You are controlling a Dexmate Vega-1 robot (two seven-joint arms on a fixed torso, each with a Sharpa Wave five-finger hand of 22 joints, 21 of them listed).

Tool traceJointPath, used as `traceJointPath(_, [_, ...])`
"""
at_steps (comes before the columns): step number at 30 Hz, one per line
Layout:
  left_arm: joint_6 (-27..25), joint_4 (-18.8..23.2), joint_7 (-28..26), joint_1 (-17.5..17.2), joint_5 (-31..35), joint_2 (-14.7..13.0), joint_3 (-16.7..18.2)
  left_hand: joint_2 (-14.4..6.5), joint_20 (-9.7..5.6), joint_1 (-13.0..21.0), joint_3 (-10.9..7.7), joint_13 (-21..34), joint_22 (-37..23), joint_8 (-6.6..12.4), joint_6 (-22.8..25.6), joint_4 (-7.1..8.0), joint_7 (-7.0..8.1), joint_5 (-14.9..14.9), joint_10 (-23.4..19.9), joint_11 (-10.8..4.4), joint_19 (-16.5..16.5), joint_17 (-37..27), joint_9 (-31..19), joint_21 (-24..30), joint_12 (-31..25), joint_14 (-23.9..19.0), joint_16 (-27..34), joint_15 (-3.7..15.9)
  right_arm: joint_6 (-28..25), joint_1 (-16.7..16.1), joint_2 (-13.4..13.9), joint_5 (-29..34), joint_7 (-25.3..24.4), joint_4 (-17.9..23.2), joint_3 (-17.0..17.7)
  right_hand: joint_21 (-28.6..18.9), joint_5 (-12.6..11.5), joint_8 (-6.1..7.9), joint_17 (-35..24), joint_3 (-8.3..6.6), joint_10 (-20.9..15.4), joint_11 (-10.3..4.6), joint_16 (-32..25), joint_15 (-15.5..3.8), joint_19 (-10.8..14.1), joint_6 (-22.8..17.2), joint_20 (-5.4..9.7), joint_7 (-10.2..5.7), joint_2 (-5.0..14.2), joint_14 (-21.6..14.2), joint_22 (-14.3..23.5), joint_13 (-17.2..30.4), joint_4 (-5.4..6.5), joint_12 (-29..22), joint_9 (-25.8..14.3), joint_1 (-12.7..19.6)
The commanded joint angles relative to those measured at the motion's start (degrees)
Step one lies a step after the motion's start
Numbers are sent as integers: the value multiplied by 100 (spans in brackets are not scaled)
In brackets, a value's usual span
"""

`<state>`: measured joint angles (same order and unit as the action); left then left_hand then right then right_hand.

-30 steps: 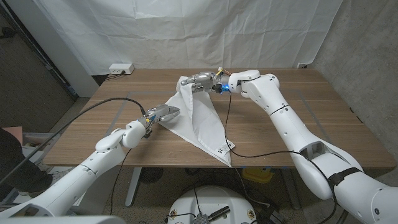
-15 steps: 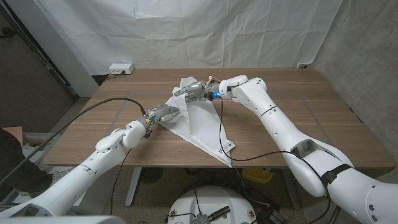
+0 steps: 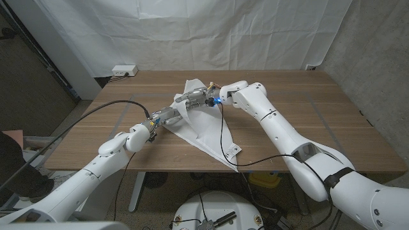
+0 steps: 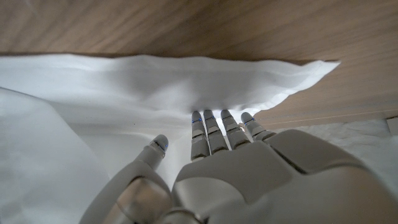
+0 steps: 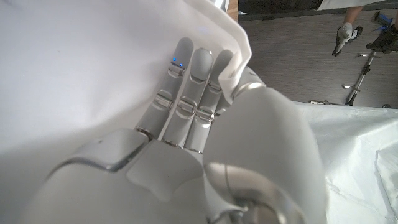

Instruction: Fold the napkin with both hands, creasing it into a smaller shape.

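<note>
In the head view a white napkin (image 3: 206, 128) is seen near the middle of the frame on the wooden table (image 3: 307, 128), spread as a long wedge whose narrow tip overhangs the table's near edge at lower centre, with one corner raised toward the upper middle. The right hand (image 3: 193, 98) is placed at that raised corner, and in the right wrist view its fingers (image 5: 186, 93) are laid against the cloth with the thumb on the other side of the raised edge, so the napkin (image 5: 81, 68) appears to be pinched in that hand. The left hand (image 3: 167, 115) is set on the napkin's left edge, just beside the right hand; in the left wrist view its fingertips (image 4: 214, 124) are pressed onto the cloth (image 4: 124, 93) with the fingers close together, and nothing is actually gripped. The step in hand is judged to be the carrying of the lifted corner over toward the left edge. It would best be done with the left hand kept as an anchor so the cloth is not dragged, the corner brought low and level, the edges matched before release, and the fold then pressed flat along its length. A black cable (image 3: 225, 131) is draped across the napkin and could be snagged.
</note>
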<state>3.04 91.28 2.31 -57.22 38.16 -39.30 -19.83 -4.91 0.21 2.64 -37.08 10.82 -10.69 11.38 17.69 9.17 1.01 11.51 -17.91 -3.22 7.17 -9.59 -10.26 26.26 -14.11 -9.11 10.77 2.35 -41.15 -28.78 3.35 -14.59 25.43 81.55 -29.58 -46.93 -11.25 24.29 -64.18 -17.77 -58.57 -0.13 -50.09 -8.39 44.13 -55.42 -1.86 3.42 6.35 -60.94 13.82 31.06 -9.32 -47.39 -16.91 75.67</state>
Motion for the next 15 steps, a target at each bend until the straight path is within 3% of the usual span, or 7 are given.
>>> traceJointPath(1, [16, 142, -177, -129, -63, 1, 145, -343, 33, -20, -62, 13, -8, -20, 14, -6, 26, 5, -75, 17, -65, 3, -10, 0, -7, -71, -25, 202, 155, 9, -275, 6, -143, -455, 86, -60, 4, -5, 16, 24, -10, 3, 30, -439, -36, -252, 17, 184, 2, -245, 2, 0, 23, 31, -21, 47])
traceJointPath(4, [32, 218, -427, -245, -54, 19, 254, -327, 197, -19, -70, 15, -9, -4, 86, -18, 17, 1, -175, 16, -173, 2, -10, 28, -20, -174, -1, 147, 165, -19, -299, 44, -235, -466, 104, -83, 2, -12, 19, 31, -13, -16, 36, -443, -47, -256, 24, 187, 3, -262, -7, -24, 20, 50, -21, 55])
traceJointPath(6, [91, 253, -732, -340, 2, 39, 333, -300, 461, -50, -69, 30, -24, 28, 252, -5, 12, -14, -342, 82, -373, -25, -15, 87, -42, -454, 71, -40, 170, 11, -318, 53, -232, -527, 104, -101, 3, -16, 52, 43, -19, -8, 62, -442, -55, -259, 28, 181, 3, -257, -13, -31, 26, 57, -22, 49])
traceJointPath(8, [146, 279, -1060, -429, 76, 69, 409, -296, 613, -82, -69, 57, -47, 59, 439, 14, 13, -27, -603, 159, -502, -61, -24, 127, -105, -828, 170, -108, 181, 13, -340, 62, -259, -553, 114, -121, 4, -18, 74, 56, -14, -12, 74, -442, -67, -267, 29, 176, 0, -270, -20, -4, 27, 47, -26, 49])
traceJointPath(12, [259, 256, -1761, -576, 200, 179, 567, -266, 671, -114, -45, 106, -73, 138, 753, 20, -78, -50, -861, 254, -631, -112, -36, 181, -185, -1143, 257, -111, 221, 40, -335, 100, -224, -588, 69, -162, 0, -33, 56, 60, -30, 0, 72, -436, -82, -266, 31, 175, 9, -292, -34, -19, 22, 61, -24, 67])
traceJointPath(15, [410, 155, -2385, -647, 267, 308, 675, -217, 695, -97, -33, 167, -87, 206, 1019, -27, -185, -66, -1099, 232, -772, -142, -52, 238, -279, -1313, 297, -129, 192, 45, -352, 130, -276, -594, 64, -181, -2, -36, 50, 60, -36, -6, 83, -443, -91, -275, 34, 170, 9, -288, -42, -27, 18, 69, -25, 76])
